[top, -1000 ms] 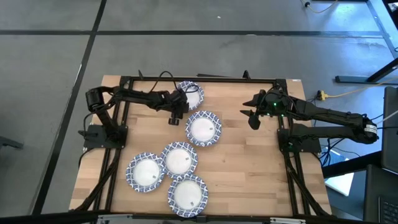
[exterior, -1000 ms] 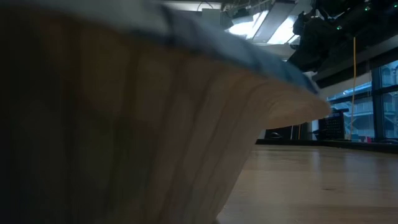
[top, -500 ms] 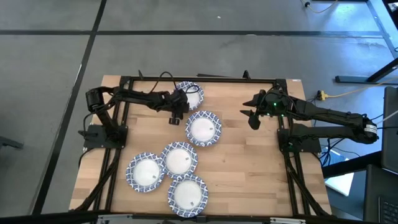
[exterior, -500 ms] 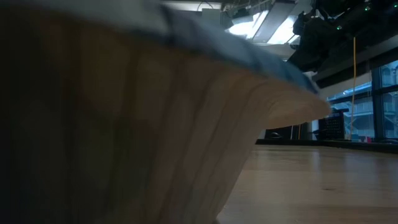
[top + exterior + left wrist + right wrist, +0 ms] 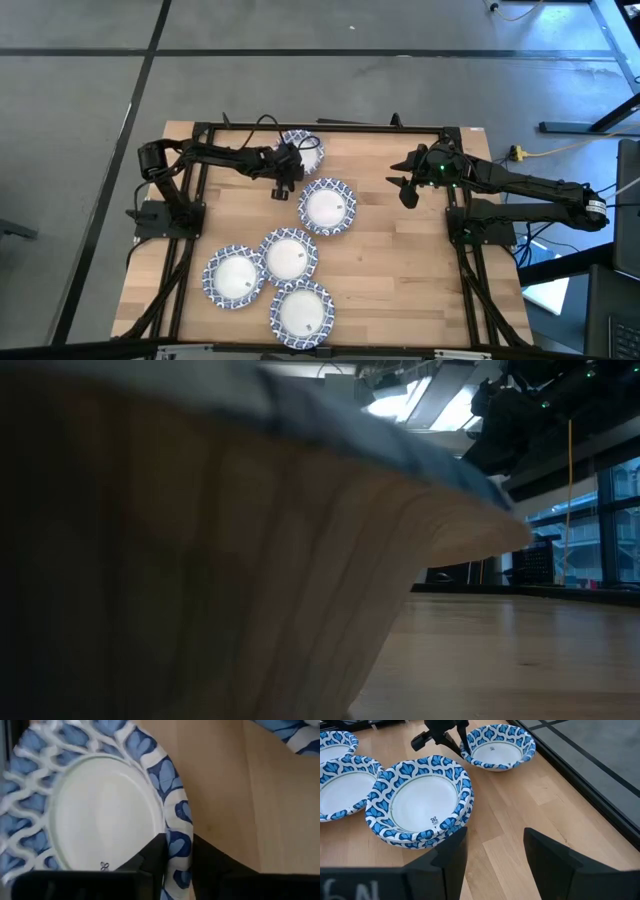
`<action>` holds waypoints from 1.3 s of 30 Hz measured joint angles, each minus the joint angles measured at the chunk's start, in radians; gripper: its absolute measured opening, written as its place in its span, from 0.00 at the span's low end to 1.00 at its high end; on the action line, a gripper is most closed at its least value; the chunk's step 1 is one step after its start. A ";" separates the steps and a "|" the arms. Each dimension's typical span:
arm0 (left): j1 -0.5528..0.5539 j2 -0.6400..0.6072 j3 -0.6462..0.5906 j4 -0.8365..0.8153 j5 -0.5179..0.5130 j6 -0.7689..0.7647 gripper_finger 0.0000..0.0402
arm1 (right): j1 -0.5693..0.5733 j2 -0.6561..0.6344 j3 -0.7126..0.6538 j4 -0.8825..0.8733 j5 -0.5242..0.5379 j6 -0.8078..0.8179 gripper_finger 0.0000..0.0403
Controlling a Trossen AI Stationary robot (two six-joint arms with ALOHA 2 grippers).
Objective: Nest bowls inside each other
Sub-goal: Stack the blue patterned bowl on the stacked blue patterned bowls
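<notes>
Several blue-and-white rimmed bowls stand on the wooden table. One bowl is near the far edge. Another bowl sits mid-table and looks like a stack. Three more bowls stand toward the near edge. My left gripper is at the far bowl's rim, shut on it. My right gripper hangs open over bare wood to the right of the mid-table bowl, touching nothing. My left gripper has the far bowl by its patterned rim, on the bowl's side nearest the table's left and near edges. One finger is inside the bowl and the other outside. The fingers come slanting down from the left. The bowl's base seems to rest on the table.
A bowl's ribbed outer wall stands right in front of the low camera and blocks most of that view. A black frame rail runs along the far edge. Bare wood lies on the table's right half.
</notes>
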 joint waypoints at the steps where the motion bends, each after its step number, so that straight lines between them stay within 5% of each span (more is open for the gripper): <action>1: 0.000 0.000 0.000 0.000 -0.009 0.000 0.15 | 0.000 0.000 0.000 0.000 0.000 0.000 0.48; 7: 0.007 -0.019 0.000 -0.023 -0.062 -0.001 0.02 | 0.000 0.000 0.000 0.000 0.000 0.000 0.48; 20: -0.019 -0.291 0.000 -0.074 -0.041 -0.134 0.00 | 0.000 0.000 0.000 0.005 0.002 0.000 0.48; 27: -0.199 -0.428 0.034 -0.091 0.080 -0.253 0.00 | 0.000 0.000 0.000 0.008 0.011 0.001 0.48; 39: -0.449 -0.296 0.145 -0.099 -0.028 -0.315 0.00 | 0.000 0.000 0.000 0.045 0.010 0.010 0.48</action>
